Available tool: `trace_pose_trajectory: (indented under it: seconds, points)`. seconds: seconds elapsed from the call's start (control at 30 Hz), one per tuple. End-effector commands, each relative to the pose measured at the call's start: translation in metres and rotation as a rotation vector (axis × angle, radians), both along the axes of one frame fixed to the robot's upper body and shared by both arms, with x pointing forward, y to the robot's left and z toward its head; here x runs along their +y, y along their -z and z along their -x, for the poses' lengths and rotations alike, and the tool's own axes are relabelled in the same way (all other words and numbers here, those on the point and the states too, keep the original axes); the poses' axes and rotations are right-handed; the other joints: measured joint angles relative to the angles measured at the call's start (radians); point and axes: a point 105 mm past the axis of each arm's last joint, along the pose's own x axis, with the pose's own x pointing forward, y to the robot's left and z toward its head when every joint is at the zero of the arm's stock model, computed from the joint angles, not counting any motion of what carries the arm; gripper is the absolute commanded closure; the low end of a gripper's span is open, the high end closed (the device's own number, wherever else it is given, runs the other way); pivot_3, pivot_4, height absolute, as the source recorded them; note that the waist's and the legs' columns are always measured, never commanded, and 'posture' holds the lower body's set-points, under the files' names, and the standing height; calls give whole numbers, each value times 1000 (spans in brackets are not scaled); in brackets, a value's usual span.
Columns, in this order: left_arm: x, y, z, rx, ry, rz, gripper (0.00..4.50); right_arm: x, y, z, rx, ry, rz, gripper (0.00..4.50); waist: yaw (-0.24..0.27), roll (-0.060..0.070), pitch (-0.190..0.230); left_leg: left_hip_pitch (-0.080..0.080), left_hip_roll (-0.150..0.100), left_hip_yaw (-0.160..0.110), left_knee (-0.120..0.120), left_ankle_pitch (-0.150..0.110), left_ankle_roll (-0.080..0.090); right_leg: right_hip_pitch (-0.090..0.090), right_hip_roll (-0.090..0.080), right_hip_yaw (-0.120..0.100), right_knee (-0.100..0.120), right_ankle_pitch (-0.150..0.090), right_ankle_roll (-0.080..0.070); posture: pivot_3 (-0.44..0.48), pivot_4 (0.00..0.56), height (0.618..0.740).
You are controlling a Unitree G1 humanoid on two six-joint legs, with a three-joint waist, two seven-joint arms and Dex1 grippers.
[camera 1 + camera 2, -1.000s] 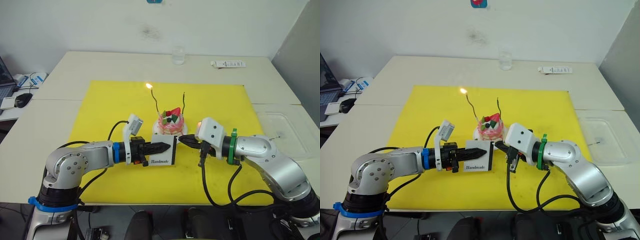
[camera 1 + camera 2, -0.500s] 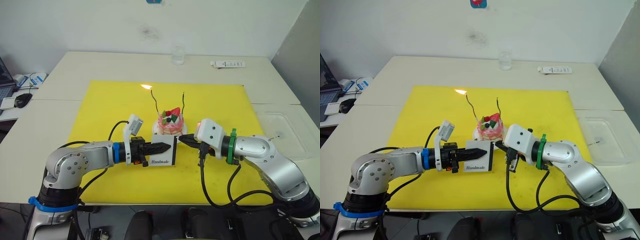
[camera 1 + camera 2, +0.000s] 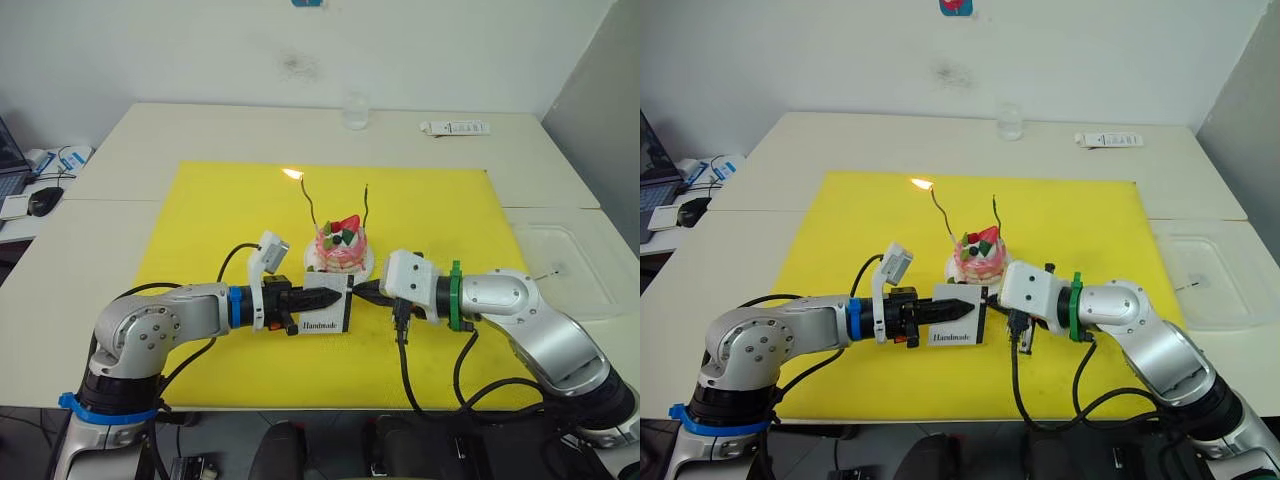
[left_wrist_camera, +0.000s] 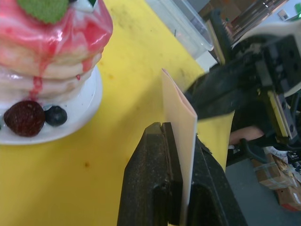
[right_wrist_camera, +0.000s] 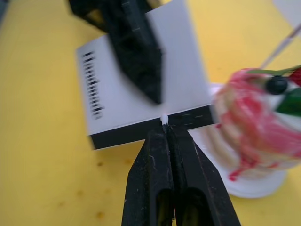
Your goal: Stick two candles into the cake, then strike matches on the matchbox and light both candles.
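Yellow mat [image 3: 200, 215] lies mostly bare across the worktop [image 3: 150, 130], with open room left, right and behind the cake [image 3: 341, 250]. Two candles [image 3: 311, 205] stand in it; one burns. One matchbox [image 3: 326, 306], just before the plate, is pinched upright by the left gripper [image 3: 330, 296]. The right gripper [image 5: 166, 129], pressed together, holds one match [image 5: 164, 118] tip-first on the box's dark edge

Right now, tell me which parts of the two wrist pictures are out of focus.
Right wrist view: the matchbox lettering and the cake are smeared soft, while the right hand stays fairly crisp. Left wrist view: the left hand is sharp; the right hand behind the matchbox is softer.
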Motion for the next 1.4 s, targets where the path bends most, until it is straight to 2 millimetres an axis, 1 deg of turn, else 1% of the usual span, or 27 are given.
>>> trace_pose_trajectory:
  seconds: [0.03,0.1,0.23,0.53,0.7,0.83,0.97,1.1,1.23,1.4]
  points:
    - [6,-10,-4,-60,-11,0,4500,-5,-22,7,-36,-65,-13,4464,0,0,0,0,0,0,0,0,0,0,0,0,0,0,0,0,150,740]
    - [10,-8,-3,-55,-14,-11,4500,-7,-30,7,-33,-64,-28,4464,-1,0,0,0,0,0,0,0,0,0,0,0,0,0,0,0,150,740]
    - [13,-3,1,-37,-3,-33,4500,-10,-41,1,-49,-12,-79,4464,-1,0,0,0,1,0,0,0,0,0,0,0,0,0,0,0,150,740]
    - [12,0,5,-26,18,-41,4500,-16,-49,-10,-89,83,-118,4464,1,0,0,0,0,0,0,0,0,0,-1,0,0,0,0,0,150,740]
    - [14,3,9,-27,28,-65,4500,-18,-59,-19,-142,126,-140,4464,-1,0,0,0,1,0,0,0,0,0,-1,0,0,0,0,0,150,740]
    - [15,6,14,-19,40,-74,4500,-21,-79,-24,-201,144,-147,4464,-1,0,0,0,1,0,0,0,0,-1,-1,0,0,0,0,0,150,740]
    - [16,7,14,-19,39,-76,4500,-22,-99,-29,-256,169,-171,4464,0,0,0,0,1,0,0,0,0,-1,-1,0,0,0,0,0,150,740]
    - [16,7,14,-20,41,-73,4500,-19,-113,-36,-299,194,-193,4464,-1,0,0,0,1,0,0,0,0,0,-1,0,0,0,0,0,150,740]
    - [16,6,13,-21,45,-70,4500,-16,-118,-41,-321,201,-201,4464,0,0,0,0,1,0,0,0,0,-1,-1,0,0,0,-1,0,150,740]
    - [15,6,13,-21,44,-67,4500,-15,-117,-46,-332,206,-205,4464,-1,0,0,0,1,0,0,0,0,-1,-1,0,0,1,-2,0,150,740]
